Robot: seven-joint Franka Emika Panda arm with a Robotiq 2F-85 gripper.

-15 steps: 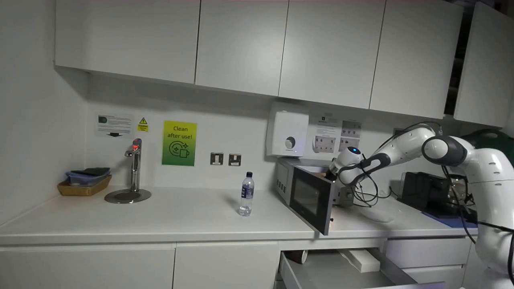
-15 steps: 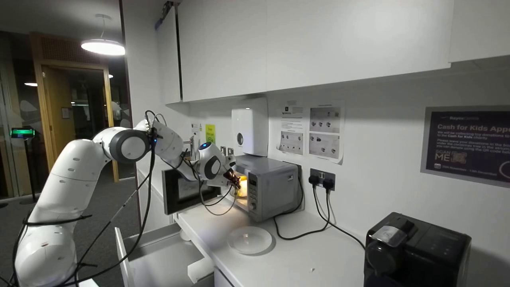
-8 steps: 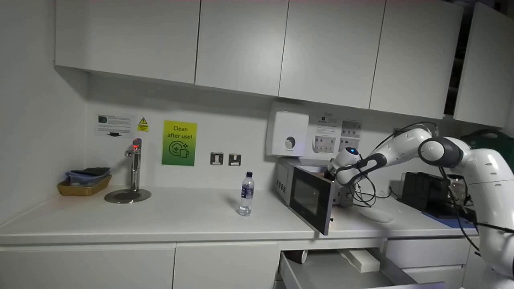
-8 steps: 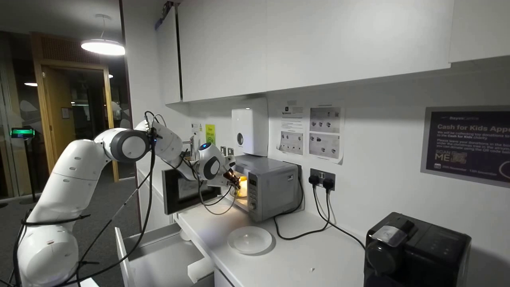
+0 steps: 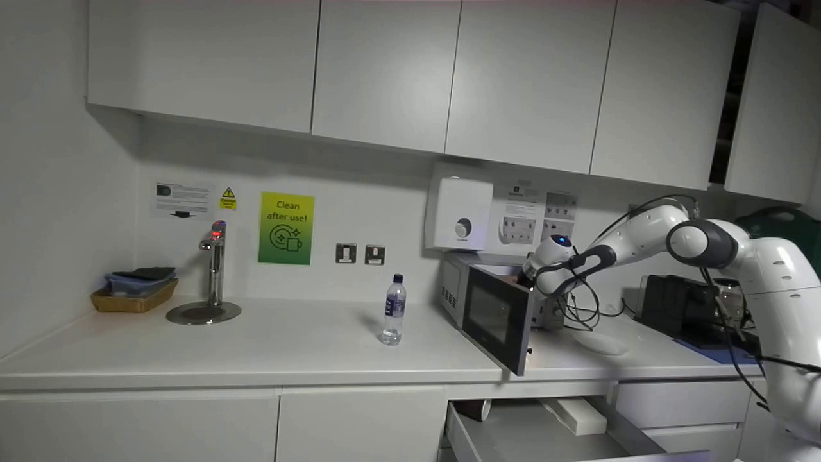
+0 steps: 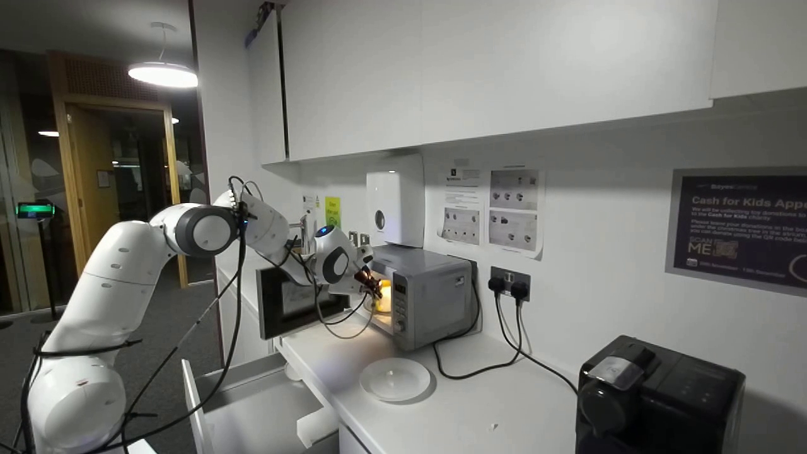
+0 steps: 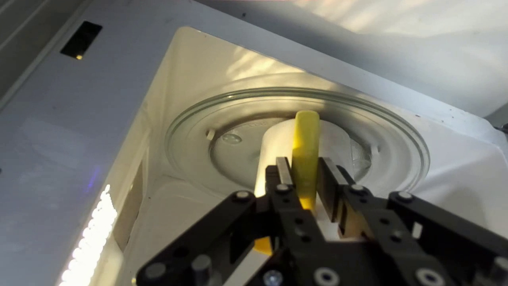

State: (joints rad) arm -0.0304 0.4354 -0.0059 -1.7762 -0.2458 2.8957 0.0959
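The gripper [image 7: 304, 165] barely shifts this past second, so the white mug [image 7: 278, 147] seems settled on the microwave's [image 6: 435, 290] turntable [image 7: 198, 151]; narrow-set fingers [image 7: 284, 171] flank its yellow handle [image 7: 306, 145] (pinching or not, no telling).

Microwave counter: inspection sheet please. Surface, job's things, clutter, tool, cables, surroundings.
Surface: white counter, small pale scrap on it.
Job's things: white vessel with yellow handle, over the glass turntable in the microwave; door open, contact with turntable unclear.
Clutter: upright bottle, plate, basket.
Tool: jaws either side of the yellow handle; whether gripping is unclear.
Cables: black cable loops over the counter beside the microwave; arm cables hang in loose loops.
Surroundings: open drawer below, wall cabinets above, black appliance along the counter.
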